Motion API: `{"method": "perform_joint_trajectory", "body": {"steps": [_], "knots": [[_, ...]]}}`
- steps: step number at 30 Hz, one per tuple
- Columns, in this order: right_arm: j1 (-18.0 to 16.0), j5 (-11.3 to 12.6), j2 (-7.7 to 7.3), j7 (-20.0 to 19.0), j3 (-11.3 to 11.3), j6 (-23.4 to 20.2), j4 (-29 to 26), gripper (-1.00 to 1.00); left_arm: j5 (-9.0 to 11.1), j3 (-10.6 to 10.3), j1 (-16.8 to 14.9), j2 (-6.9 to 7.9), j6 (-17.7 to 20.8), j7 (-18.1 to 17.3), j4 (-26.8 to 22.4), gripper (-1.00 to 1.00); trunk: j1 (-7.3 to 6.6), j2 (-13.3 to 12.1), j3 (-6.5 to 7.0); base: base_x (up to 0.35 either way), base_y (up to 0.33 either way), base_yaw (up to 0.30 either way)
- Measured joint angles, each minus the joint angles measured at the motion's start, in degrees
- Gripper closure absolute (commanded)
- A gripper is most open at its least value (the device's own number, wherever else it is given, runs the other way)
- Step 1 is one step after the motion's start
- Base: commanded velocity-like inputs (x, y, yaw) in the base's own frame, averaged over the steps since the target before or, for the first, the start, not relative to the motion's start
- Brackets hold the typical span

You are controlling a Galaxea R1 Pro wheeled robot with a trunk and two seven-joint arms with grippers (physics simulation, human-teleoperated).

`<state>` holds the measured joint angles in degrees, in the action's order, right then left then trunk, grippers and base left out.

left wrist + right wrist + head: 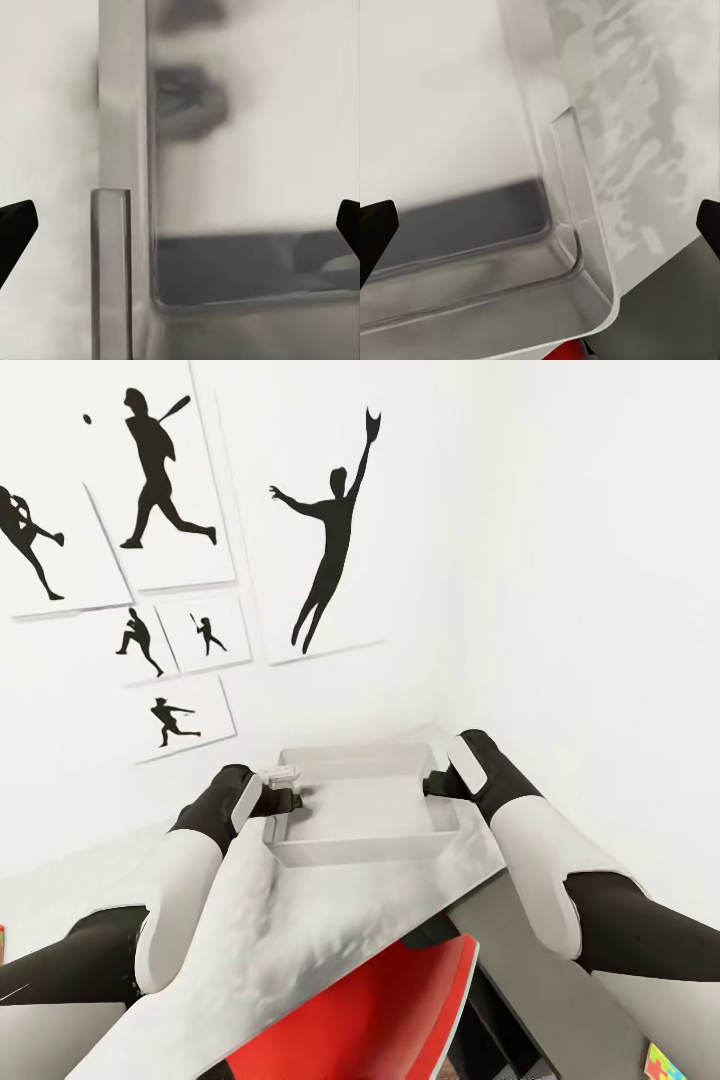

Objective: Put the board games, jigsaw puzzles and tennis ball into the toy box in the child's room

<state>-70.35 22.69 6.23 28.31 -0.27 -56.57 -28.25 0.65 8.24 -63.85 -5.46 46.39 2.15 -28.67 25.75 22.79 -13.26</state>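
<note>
The light grey toy box (365, 830) stands on the pale table (300, 920) in the room's corner, and nothing shows inside it. My left gripper (287, 793) is at the box's left end, open, with its dark fingertips (15, 232) spread either side of the box's rim (124, 112). At the right end my right gripper (436, 781) is open too, its fingertips (709, 225) wide apart around the box's corner rim (574, 225). A corner of a multicoloured slab (665, 1063), seemingly a jigsaw puzzle, peeks in at the lower right edge of the head view.
White walls close in behind and to the right of the table, with black baseball-player prints (160, 470) on the back wall. A red chair (385, 1010) sits under the table's front edge. A small orange thing (2, 942) shows at the far left.
</note>
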Motion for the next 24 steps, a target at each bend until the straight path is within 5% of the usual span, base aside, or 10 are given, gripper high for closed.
{"method": "perform_joint_trajectory", "body": {"steps": [24], "knots": [[0.00, 0.00, 0.02, -0.08, 0.10, 0.00, 0.00, -1.00, 0.04, 0.10, 0.00, 0.01, 0.00, -0.08, 0.00, -1.00, 0.00, 0.00, -2.24, 0.000, 0.000, 0.000]]}}
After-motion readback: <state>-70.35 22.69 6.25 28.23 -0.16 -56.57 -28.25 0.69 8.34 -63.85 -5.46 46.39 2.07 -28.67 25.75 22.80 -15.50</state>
